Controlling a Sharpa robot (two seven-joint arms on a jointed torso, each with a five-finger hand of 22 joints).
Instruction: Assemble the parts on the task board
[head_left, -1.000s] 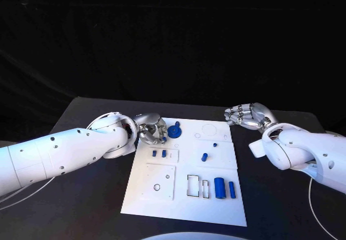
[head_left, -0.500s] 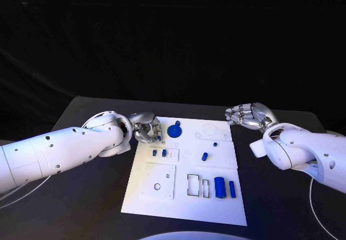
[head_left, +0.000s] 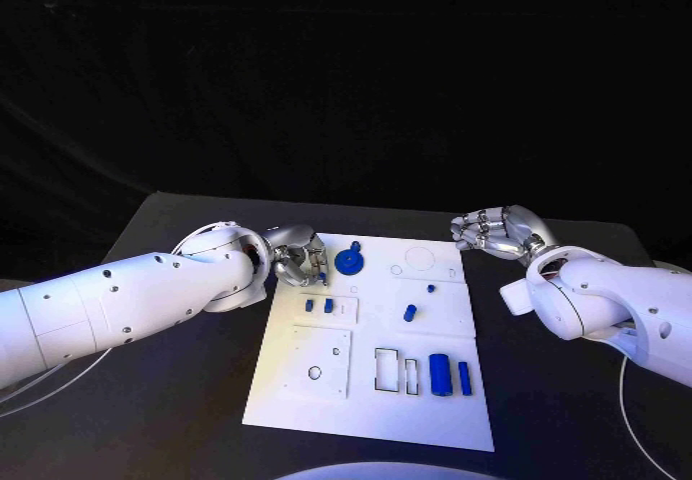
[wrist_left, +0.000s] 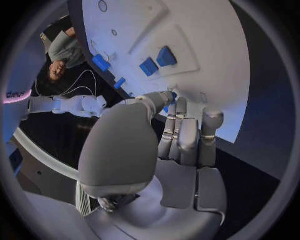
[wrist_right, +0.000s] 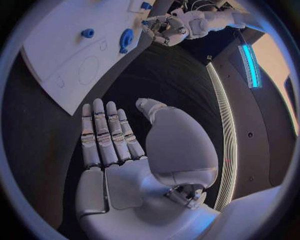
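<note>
The white task board (head_left: 310, 395) lies in the middle of the black table. A round blue part with a knob (head_left: 349, 262) stands near its far left corner. My left hand (head_left: 294, 256) hovers at the board's left edge beside that part, fingers curled; the left wrist view shows a small blue part (wrist_left: 169, 100) pinched between thumb and finger. Two small blue blocks (head_left: 317, 305) sit in a recess just nearer. My right hand (head_left: 495, 232) hovers off the board's far right corner; its palm (wrist_right: 125, 175) holds nothing, fingers straight.
More blue parts lie on the board: two small pieces (head_left: 413, 308) in the middle and two cylinders (head_left: 449, 376) near the front right, beside rectangular slots (head_left: 392, 370). Black table (head_left: 577, 400) surrounds the board on all sides.
My left hand has drawn back a little to the left, away from the round blue part. The right hand has stayed where it was.
</note>
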